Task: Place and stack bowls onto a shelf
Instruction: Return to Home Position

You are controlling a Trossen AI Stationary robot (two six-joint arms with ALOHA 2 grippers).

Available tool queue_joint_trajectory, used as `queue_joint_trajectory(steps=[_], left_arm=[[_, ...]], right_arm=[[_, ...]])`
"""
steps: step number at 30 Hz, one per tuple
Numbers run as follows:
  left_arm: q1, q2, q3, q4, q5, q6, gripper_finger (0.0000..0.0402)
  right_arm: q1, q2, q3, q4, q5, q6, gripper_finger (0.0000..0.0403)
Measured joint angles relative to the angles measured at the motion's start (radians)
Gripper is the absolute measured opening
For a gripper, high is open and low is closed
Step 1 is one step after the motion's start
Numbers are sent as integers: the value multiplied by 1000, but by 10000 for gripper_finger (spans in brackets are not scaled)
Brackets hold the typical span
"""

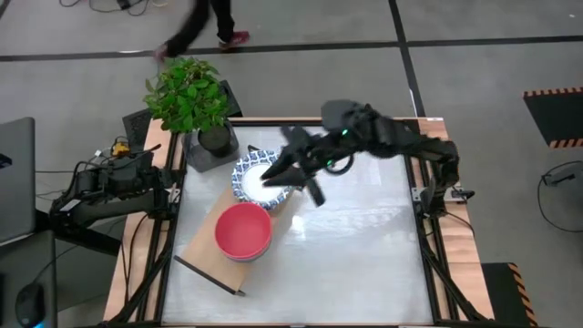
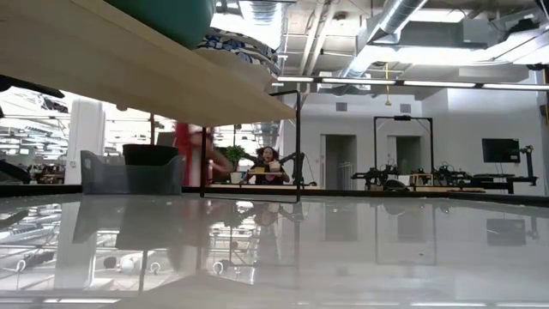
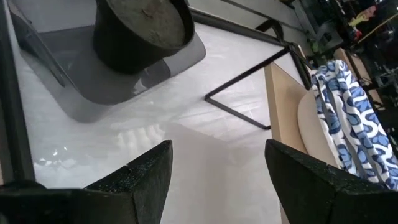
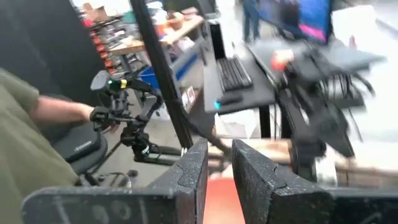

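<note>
Shelf (image 1: 202, 246) of light wood lies diagonally by the bench's (image 1: 364, 255) left edge. A smooth round red bowl (image 1: 243, 228) sits toward its front end, and the blue-and-white patterned bowl (image 1: 255, 178) sits further back. Your right gripper (image 4: 219, 149) hovers over that bowl, fingers narrowly parted, empty. Your left gripper (image 3: 217, 149), wide and empty, waits at the left edge. Black plant pot (image 1: 215, 138) occupies the back-left corner.

Matt wood shelf (image 1: 202, 252), glossy table (image 1: 364, 251)
</note>
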Motion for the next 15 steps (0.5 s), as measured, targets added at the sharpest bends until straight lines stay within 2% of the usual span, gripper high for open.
queue_joint_trajectory(steps=[2, 7, 10, 12, 15], left_arm=[[0, 0, 0, 0, 16, 0, 242], [0, 0, 0, 4, 16, -11, 242], [0, 0, 0, 80, -7, 166, 242], [0, 0, 0, 193, 83, 321, 242], [0, 0, 0, 362, 210, 464, 242]], right_arm=[[-15, -30, 0, -71, 0, 42, 98], [-40, -107, -2, -214, -2, -55, 98], [-73, -163, -8, -278, -5, -84, 98], [-96, -210, -31, -326, 4, -106, 98], [-127, -291, -115, -345, 2, -123, 98]])
